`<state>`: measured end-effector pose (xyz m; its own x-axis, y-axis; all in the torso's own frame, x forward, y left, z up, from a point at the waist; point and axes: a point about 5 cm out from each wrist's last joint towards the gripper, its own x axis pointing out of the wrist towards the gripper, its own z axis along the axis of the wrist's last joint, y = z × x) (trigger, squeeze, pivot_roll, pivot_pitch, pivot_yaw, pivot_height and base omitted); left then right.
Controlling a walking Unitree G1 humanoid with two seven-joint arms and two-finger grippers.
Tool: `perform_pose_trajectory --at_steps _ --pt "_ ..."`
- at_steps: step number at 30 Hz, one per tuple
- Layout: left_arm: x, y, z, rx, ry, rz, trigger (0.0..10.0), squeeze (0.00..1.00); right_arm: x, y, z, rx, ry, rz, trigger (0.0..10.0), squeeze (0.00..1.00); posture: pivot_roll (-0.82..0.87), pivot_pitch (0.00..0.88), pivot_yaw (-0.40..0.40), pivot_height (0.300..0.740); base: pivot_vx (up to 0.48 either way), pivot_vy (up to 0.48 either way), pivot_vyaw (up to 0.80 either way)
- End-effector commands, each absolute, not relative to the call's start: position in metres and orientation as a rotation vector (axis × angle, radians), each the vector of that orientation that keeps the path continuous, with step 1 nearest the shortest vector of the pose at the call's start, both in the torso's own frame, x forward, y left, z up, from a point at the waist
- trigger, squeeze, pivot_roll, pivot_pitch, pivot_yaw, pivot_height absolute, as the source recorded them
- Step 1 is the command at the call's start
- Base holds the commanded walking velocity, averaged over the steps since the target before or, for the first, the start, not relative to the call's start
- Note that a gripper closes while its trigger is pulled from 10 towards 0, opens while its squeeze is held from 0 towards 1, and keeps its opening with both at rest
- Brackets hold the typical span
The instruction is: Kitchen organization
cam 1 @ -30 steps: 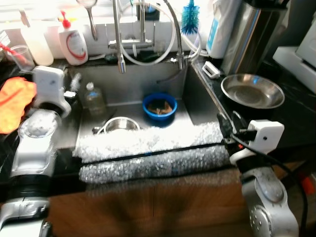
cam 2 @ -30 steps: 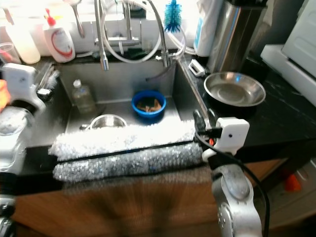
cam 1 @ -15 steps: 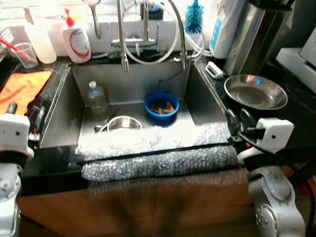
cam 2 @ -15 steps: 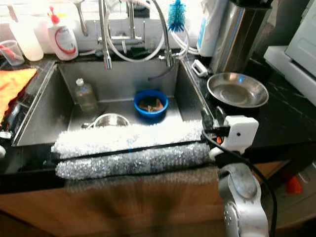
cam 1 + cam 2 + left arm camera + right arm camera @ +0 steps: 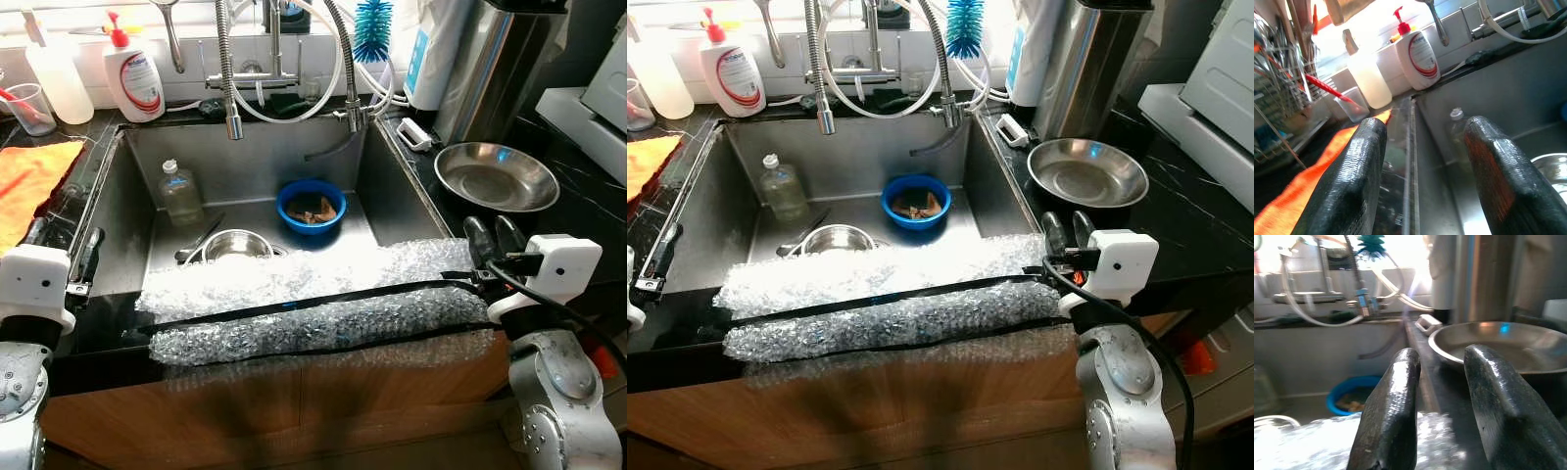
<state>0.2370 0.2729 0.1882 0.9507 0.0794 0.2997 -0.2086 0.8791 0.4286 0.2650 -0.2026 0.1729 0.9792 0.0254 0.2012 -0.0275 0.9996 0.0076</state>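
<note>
Bubble wrap (image 5: 304, 299) lies draped along the near rim of a steel sink (image 5: 127, 196), a black strip running its length. No lettering can be read anywhere: the white soap bottle (image 5: 136, 76) with a red pump at the far left carries a red oval mark too small to make out, and the white container with a blue panel (image 5: 423, 59) at the far right is equally illegible. A milky bottle (image 5: 58, 78) and a clear cup (image 5: 29, 108) stand left of the soap. In the basin sit a blue bowl (image 5: 312, 206) holding scraps, a steel bowl (image 5: 237, 245) nearer the wrap, and a clear plastic bottle (image 5: 180, 193) to the left. A coiled faucet (image 5: 227, 69) and a blue brush (image 5: 372, 22) rise at the far edge. On the black counter to the right, a steel pan (image 5: 495, 176) rests beside a tall steel canister (image 5: 500, 69). An orange cloth (image 5: 29, 186) covers the left counter. The right gripper (image 5: 495, 238) hovers at the wrap's right end, fingers spread, holding nothing. The left gripper (image 5: 1422, 181) is over the sink's left edge, fingers (image 5: 1352, 181) wide apart and empty.
</note>
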Motion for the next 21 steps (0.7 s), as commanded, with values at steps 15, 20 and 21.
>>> perform_pose_trajectory --at_steps 15,20,21 --pt "0.253 0.242 0.187 0.417 -0.31 0.111 10.0 0.0 0.299 -0.251 0.205 0.235 -0.197 -0.34 10.0 1.0 0.03 0.0 -0.025 0.74 0.0 0.0 0.0" --pt "0.257 0.237 0.188 0.415 -0.314 0.102 10.0 0.0 0.319 -0.26 0.179 0.344 -0.019 -0.46 10.0 0.0 0.04 0.0 -0.029 0.74 0.0 0.0 0.0" --pt "0.257 0.236 0.188 0.417 -0.314 0.103 10.0 0.0 0.322 -0.26 0.178 0.343 0.005 -0.461 10.0 0.0 0.05 0.0 -0.029 0.74 0.0 0.0 0.0"
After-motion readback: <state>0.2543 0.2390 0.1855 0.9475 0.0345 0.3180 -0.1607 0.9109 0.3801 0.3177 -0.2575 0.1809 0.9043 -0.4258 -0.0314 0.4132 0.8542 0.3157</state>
